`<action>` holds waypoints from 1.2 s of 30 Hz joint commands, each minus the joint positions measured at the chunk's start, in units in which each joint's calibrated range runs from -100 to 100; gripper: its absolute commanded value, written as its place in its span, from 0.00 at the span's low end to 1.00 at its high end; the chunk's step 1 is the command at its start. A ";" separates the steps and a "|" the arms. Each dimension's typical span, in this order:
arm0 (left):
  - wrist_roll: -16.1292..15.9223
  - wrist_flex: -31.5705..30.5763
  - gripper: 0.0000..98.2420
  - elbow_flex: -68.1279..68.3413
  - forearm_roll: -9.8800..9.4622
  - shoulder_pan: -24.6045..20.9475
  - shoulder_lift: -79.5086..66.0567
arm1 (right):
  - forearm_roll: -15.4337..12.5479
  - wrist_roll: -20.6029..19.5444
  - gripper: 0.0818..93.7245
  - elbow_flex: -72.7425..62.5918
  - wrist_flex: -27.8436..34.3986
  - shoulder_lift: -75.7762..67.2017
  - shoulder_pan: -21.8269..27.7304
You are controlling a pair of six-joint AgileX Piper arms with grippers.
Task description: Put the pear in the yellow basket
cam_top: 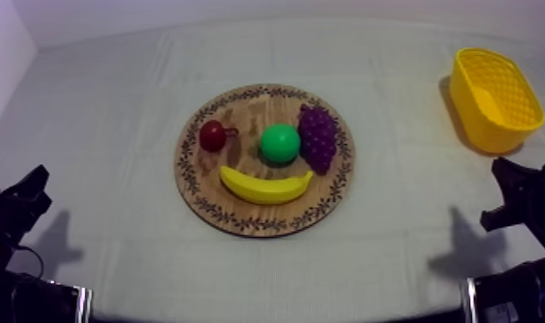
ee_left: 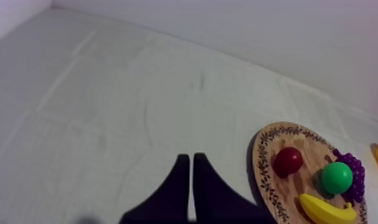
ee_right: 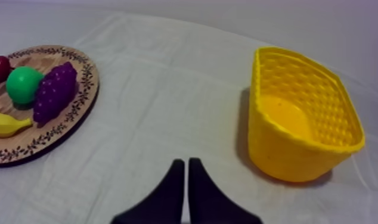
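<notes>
Pear (cam_top: 279, 143) on wooden board (cam_top: 248, 114)

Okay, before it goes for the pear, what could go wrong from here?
1. The pear sits close beside the grapes, with the banana just in front; fingers may knock them.
2. The pear looks round and smooth, so it may slip.
3. The right end effector is shut; it must open before descending.

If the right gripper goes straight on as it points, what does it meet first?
Probably nothing: the right gripper points along bare cloth between the wooden board and the yellow basket; depth is uncertain.
</notes>
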 commanded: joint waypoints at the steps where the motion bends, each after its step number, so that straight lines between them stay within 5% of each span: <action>1: 0.02 0.01 0.00 0.02 -0.02 0.01 0.00 | -0.01 -0.13 0.00 0.00 -0.04 -0.02 -0.18; 16: -0.01 0.01 0.00 0.02 -0.02 0.01 0.00 | 0.04 -11.18 0.00 -0.46 2.48 -0.02 -0.33; 23: 0.00 0.01 0.00 0.02 -0.02 0.01 0.00 | 0.09 -12.72 0.02 -0.84 3.74 -0.02 -0.57; 29: 0.00 0.01 0.00 0.02 -0.02 0.01 0.00 | -2.84 -7.05 0.00 -2.22 2.39 1.58 -0.07; 36: 0.00 0.01 0.00 0.02 -0.02 0.01 0.00 | -11.22 1.19 0.00 -10.61 -2.81 13.83 0.74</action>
